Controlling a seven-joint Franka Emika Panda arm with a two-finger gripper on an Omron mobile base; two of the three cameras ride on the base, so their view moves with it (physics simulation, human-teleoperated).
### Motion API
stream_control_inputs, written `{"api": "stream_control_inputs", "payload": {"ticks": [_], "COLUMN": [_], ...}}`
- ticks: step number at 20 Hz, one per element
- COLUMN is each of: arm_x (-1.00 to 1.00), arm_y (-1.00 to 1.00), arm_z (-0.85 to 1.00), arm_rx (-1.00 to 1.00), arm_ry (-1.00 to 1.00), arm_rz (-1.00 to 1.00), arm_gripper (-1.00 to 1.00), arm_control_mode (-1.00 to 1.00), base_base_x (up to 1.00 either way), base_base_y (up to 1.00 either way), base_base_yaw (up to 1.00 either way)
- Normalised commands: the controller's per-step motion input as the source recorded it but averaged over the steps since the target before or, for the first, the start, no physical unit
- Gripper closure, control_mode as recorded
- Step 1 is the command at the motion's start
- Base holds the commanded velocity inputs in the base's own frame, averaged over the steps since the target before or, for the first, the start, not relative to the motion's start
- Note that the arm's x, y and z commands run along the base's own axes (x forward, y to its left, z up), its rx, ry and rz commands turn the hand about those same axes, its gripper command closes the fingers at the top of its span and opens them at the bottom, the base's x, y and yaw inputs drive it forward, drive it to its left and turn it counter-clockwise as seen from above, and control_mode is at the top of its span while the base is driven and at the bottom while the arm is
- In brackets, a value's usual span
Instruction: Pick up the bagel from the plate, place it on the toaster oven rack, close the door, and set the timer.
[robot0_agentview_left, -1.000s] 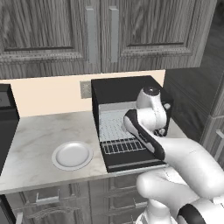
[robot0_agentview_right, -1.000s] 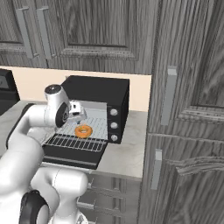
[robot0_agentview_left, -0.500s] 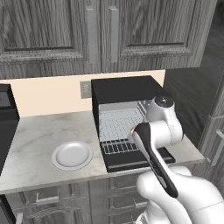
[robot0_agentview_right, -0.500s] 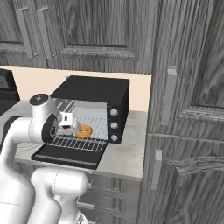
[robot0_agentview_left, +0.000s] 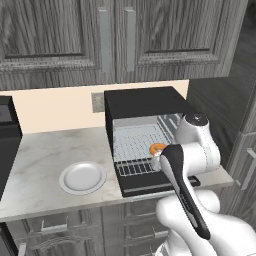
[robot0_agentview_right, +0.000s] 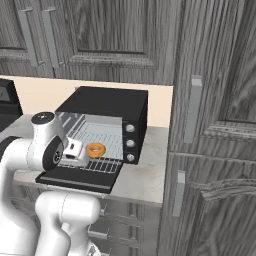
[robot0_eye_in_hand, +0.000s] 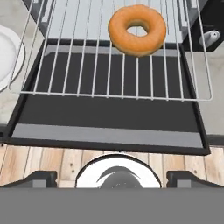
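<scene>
Bagel: the bagel (robot0_eye_in_hand: 137, 29) lies flat on the toaster oven rack (robot0_eye_in_hand: 113, 65), toward its right side as I look along the hand; from the right base camera it sits as an orange ring (robot0_agentview_right: 95, 149) on the pulled-out grid, and from the left one it peeks out (robot0_agentview_left: 157, 148) just beside the robot's wrist.
Rack: silver wire bars, drawn forward out of the oven mouth so the front edge hangs over the lowered door; nothing else rests on it.
Door: the door (robot0_eye_in_hand: 109, 118) is folded down flat and open, a black panel with a pale band across it, jutting past the counter edge (robot0_agentview_right: 75, 176).
Toaster oven: black box (robot0_agentview_left: 145, 102) on the counter, cavity lit and open, with three round knobs (robot0_agentview_right: 131, 143) down its right face.
Plate: the plate (robot0_agentview_left: 82, 177) sits bare on the marble counter (robot0_agentview_left: 40, 160), well apart from the oven on its left side; its rim shows at the left edge of the hand camera (robot0_eye_in_hand: 8, 57).
Gripper: the gripper (robot0_eye_in_hand: 111, 176) hangs in front of the open door, apart from the bagel; the two dark finger tips stand far apart at the bottom corners, spread wide, with nothing between them.
Surroundings: grey wood-grain cabinets (robot0_agentview_left: 100, 35) above and below, a tall cabinet run (robot0_agentview_right: 215, 125) to the right.
</scene>
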Motion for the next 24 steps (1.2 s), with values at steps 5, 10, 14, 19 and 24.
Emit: {"api": "stream_control_inputs", "payload": {"ticks": [5,10,14,19,24], "arm_x": [-0.02,-0.02,-0.16,-0.07,0.00], "arm_y": [0.00,0.00,0.21,0.30,0.38], "arm_z": [-0.31,-0.38,-0.21,-0.25,-0.37], "arm_rx": [0.01,0.00,0.00,0.00,0.00], "arm_ry": [0.00,0.00,0.00,0.00,0.00], "arm_rz": [-0.12,-0.10,-0.04,0.00,0.00], "arm_gripper": [-1.00,-1.00,-1.00,-1.00,-1.00], "arm_control_mode": [-1.00,-1.00,-1.00,-1.00,-1.00], "base_base_x": [0.00,0.00,0.00,0.00,0.00], "base_base_y": [0.00,0.00,0.00,0.00,0.00], "base_base_yaw": [0.00,0.00,0.00,0.00,0.00]}}
